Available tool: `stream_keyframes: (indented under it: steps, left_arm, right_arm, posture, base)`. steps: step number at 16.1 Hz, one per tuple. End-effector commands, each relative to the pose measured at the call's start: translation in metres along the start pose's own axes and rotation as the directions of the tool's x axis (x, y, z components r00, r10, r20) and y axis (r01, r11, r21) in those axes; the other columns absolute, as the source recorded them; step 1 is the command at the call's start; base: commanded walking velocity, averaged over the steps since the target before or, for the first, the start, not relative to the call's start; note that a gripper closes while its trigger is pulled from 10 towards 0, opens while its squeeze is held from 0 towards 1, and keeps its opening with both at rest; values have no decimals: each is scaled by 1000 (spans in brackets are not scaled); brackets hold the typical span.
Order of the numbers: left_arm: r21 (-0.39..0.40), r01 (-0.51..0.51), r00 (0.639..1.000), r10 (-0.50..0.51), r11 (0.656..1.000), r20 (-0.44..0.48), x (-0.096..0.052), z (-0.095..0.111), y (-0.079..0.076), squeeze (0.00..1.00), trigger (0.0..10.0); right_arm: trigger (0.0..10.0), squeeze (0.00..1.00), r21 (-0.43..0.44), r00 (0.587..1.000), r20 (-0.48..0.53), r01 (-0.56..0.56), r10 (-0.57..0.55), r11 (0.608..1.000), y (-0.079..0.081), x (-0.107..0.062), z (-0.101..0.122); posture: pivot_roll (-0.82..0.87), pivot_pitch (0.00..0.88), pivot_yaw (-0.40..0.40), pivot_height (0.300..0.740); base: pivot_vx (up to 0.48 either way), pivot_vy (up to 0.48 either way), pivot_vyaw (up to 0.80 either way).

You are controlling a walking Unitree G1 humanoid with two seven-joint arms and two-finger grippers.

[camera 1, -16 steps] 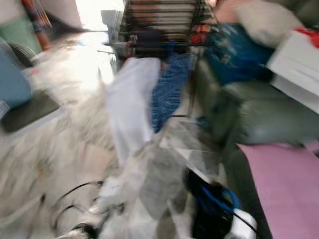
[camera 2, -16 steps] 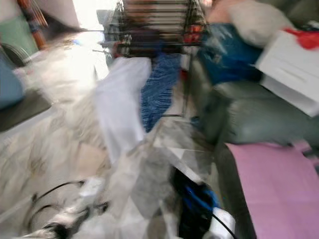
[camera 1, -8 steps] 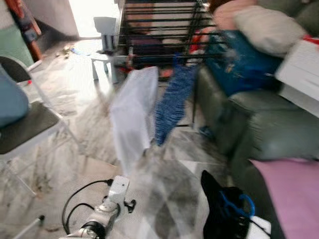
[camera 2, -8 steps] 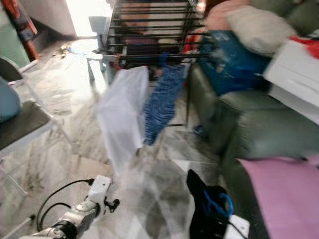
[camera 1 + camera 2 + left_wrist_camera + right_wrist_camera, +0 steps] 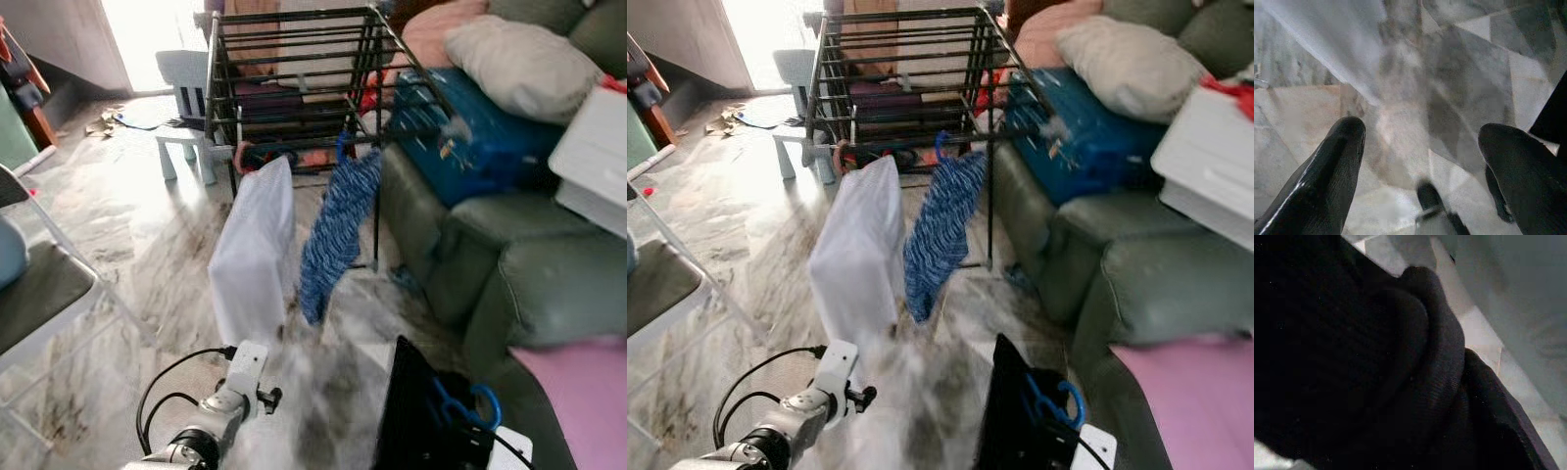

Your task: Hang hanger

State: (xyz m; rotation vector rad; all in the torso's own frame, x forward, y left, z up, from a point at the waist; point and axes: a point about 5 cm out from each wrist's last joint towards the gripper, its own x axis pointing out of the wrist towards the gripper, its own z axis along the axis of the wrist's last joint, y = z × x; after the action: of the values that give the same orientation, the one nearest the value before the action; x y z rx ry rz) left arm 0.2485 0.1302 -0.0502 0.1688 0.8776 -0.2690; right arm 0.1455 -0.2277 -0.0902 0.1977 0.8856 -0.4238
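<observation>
My head view has steadied and tipped up, so the black drying rack (image 5: 294,88) now sits ahead, a white garment (image 5: 253,257) and a blue one (image 5: 333,235) hanging from its near rail. The blue hanger (image 5: 460,406) rides low at my right, inside a black garment (image 5: 416,411). My left gripper (image 5: 1420,161) hangs with fingers spread over bare floor; the right gripper's fingers I cannot make out.

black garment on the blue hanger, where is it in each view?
Left eye: black garment, bottom edge, right of centre, by the sofa.
Right eye, bottom edge, right of centre.
Left wrist: dark sliver at the frame edge, possibly it; cannot tell.
Right wrist: black knit fabric close up.
Shared landmark: blue patterned cloth on the rack.
</observation>
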Motion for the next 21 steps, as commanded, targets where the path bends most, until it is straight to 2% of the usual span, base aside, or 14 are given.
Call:
stream_keyframes:
  steps: [1,7,13,19,21]
  left_arm:
    - [2,-23,1000,23,1000,-17,-2,-6,9,0,10000]
    - [5,-30,999,30,1000,-35,-3,-14,12,0,10000]
    - [-2,-32,999,32,999,-33,-3,-14,10,0,10000]
    - [-18,-55,998,54,998,-34,-4,-15,15,0,10000]
    - [-18,-64,997,64,998,-33,-4,-15,17,0,10000]
  right_arm:
    - [10000,0,1,999,37,-31,31,1000,11,1,7]
    - [10000,0,-23,998,44,-33,34,999,13,1,8]
    - [10000,0,-66,997,60,-38,42,997,14,1,11]
    - [10000,0,-46,979,202,46,-36,998,-4,5,44]
    - [10000,0,-80,968,247,60,-38,995,-8,6,59]
  posture:
    - [-75,0,15,740]
    - [-74,0,15,740]
    - [-70,0,13,740]
    - [-57,0,16,740]
    - [-49,0,16,740]
  base:
    - [480,0,0]
    - [480,0,0]
    - [480,0,0]
    - [0,0,0]
    - [0,0,0]
